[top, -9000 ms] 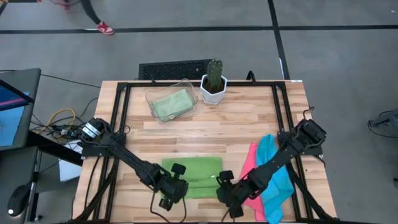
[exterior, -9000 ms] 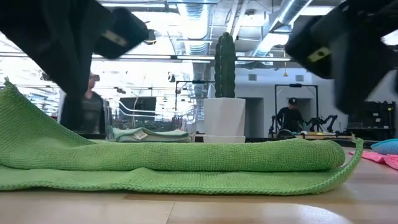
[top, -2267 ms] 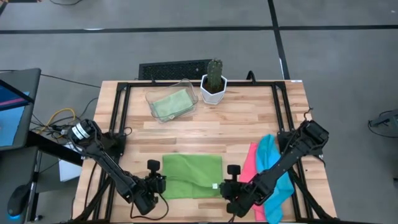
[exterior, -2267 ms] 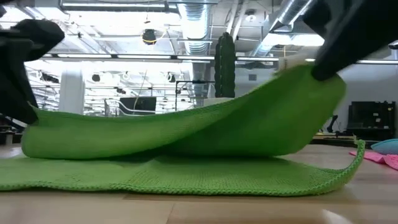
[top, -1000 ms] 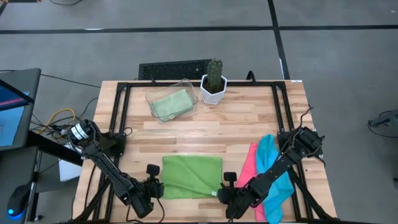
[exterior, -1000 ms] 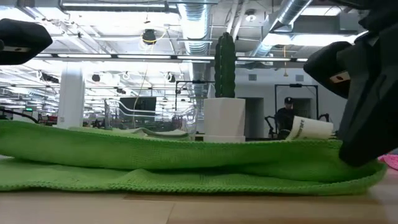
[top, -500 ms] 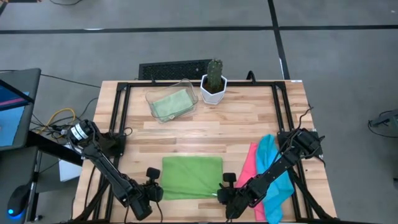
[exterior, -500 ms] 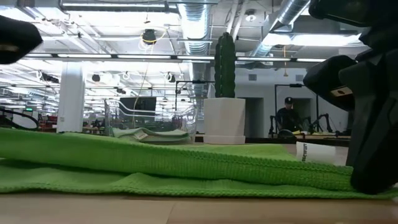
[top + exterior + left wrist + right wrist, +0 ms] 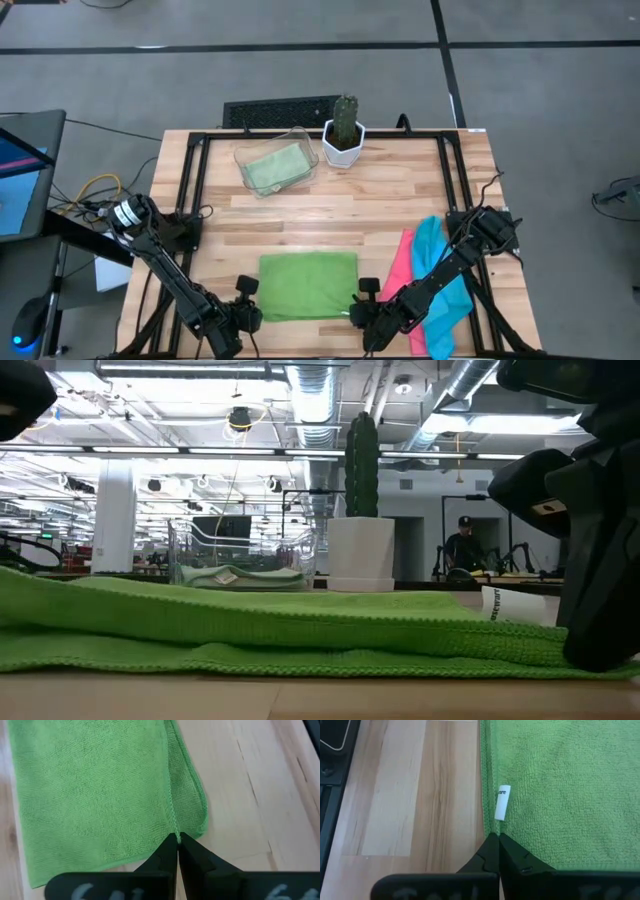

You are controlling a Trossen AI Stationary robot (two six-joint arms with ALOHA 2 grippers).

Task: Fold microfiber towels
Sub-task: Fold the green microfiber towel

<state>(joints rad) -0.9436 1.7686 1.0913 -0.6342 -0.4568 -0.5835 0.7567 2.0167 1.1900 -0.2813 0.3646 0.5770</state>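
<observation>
A bright green microfiber towel [image 9: 308, 285] lies folded in two on the wooden table, near the front edge. My left gripper [image 9: 258, 314] is shut at its near left corner and my right gripper [image 9: 353, 312] is shut at its near right corner, beside a white label [image 9: 502, 802]. A hot pink towel [image 9: 402, 262] and a cyan towel [image 9: 440, 270] lie in a loose heap on the table to the right. A pale green towel [image 9: 272, 168] lies inside the clear tray [image 9: 300, 140]. My left gripper pinches the hem of the towel's upper layer at its near left corner [image 9: 174, 827] between its two fingertips, slanting down from the near side. The lower layer's corner [image 9: 202, 817] rests on the table beside it. Cloth slack. My right gripper has its shut fingertips on the folded towel's near edge [image 9: 491, 825], just right of the label, slanting down from the near side. Whether one layer or both sit between the fingers is hidden by the fingers. The towel lies flat on the table.
A white pot with a cactus [image 9: 343, 135] stands at the back middle, next to the clear tray. A black frame [image 9: 190, 200] runs along the table's sides. Bare wood [image 9: 330, 215] lies between the folded towel and the tray.
The towel's upper layer has sunk from a raised drape onto the lower layer and now lies flat, the label down with it. My left gripper has drawn a little toward the table's near left. My right gripper has stayed low at its corner.
</observation>
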